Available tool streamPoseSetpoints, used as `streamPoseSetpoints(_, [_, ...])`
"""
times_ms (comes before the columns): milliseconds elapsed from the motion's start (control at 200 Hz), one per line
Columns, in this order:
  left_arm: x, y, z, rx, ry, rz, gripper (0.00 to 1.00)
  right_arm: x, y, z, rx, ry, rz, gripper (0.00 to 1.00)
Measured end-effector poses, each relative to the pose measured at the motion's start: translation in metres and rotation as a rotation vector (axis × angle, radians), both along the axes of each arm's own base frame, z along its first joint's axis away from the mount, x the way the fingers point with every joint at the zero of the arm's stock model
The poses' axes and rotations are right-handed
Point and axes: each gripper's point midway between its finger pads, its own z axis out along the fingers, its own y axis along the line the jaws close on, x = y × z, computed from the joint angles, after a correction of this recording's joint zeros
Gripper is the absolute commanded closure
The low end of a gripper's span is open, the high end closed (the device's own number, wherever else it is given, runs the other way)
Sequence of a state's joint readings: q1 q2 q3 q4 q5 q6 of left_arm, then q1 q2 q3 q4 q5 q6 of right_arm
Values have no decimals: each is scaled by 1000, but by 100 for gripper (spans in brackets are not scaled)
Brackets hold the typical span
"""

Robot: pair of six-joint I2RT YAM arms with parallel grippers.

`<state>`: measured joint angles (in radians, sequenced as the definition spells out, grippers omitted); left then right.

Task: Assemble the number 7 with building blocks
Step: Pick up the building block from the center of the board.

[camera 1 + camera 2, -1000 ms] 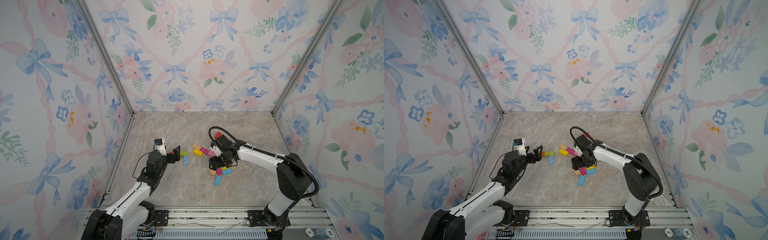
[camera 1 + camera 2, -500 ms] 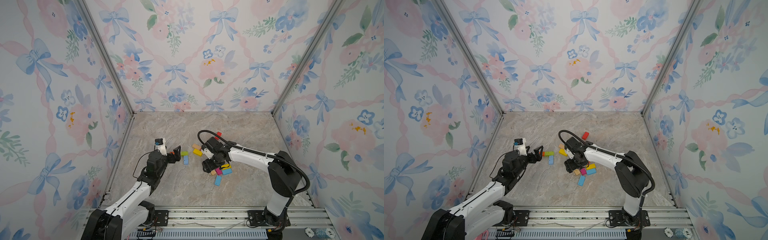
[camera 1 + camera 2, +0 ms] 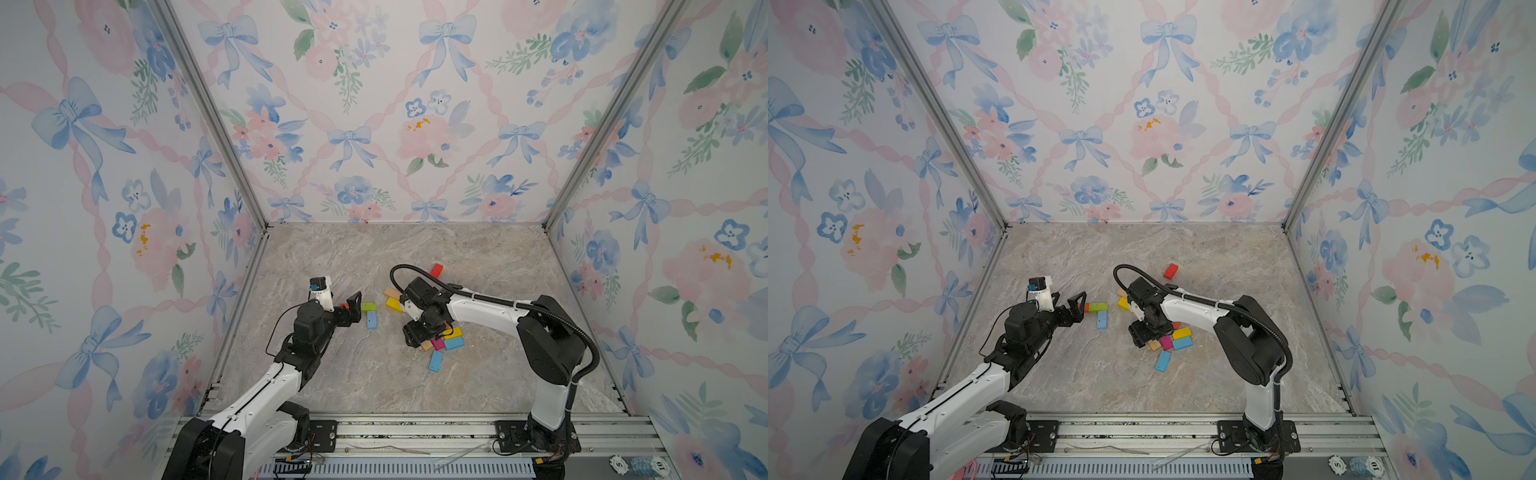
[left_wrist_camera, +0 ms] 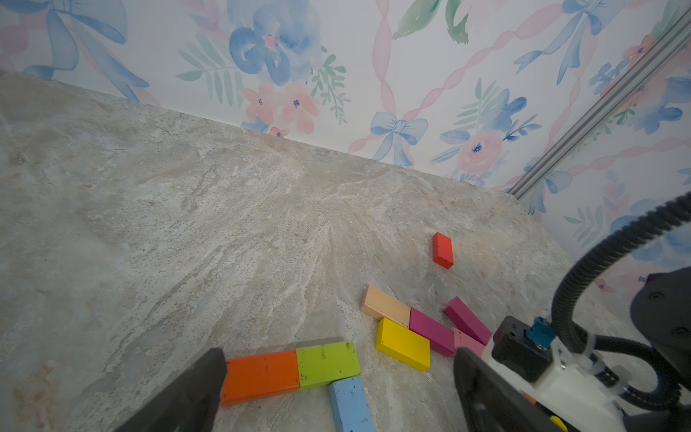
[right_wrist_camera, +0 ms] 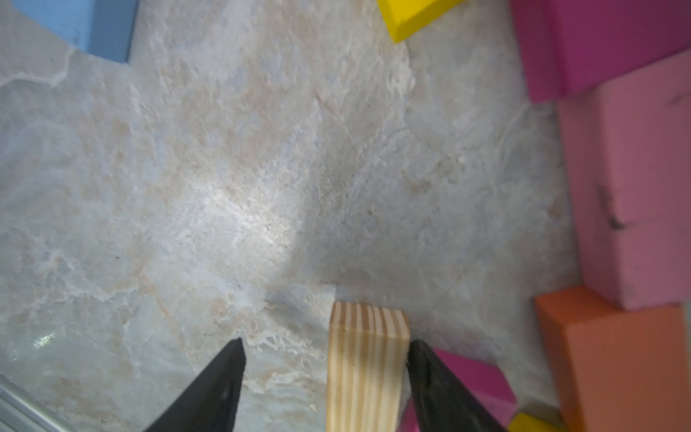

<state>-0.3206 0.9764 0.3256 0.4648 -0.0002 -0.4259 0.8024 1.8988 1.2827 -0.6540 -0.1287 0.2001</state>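
At the near heap of building blocks (image 3: 454,343), the right hand (image 5: 327,348) straddles a plain wooden block (image 5: 366,359), one finger touching it, the other apart, nothing clamped yet. The squeeze should likely land square on its two long sides and lift straight, sparing the magenta block (image 5: 467,377) just beside. Further in, the left hand (image 4: 338,357) hangs spread wide and empty by the orange block (image 4: 261,376), green block (image 4: 327,362) and blue block (image 4: 349,406) that appear to begin the 7. A red block (image 3: 436,270) lies alone farthest back on the desk (image 3: 374,257).
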Motion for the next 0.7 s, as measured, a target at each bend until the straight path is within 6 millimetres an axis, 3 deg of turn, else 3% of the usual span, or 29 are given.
streamPoseSetpoints(270, [0, 0, -1, 1, 3, 0, 3, -4, -3, -5, -31, -15, 9, 33])
streamPoseSetpoints(700, [0, 0, -1, 1, 3, 0, 3, -5, -11, -11, -105, -66, 20, 50])
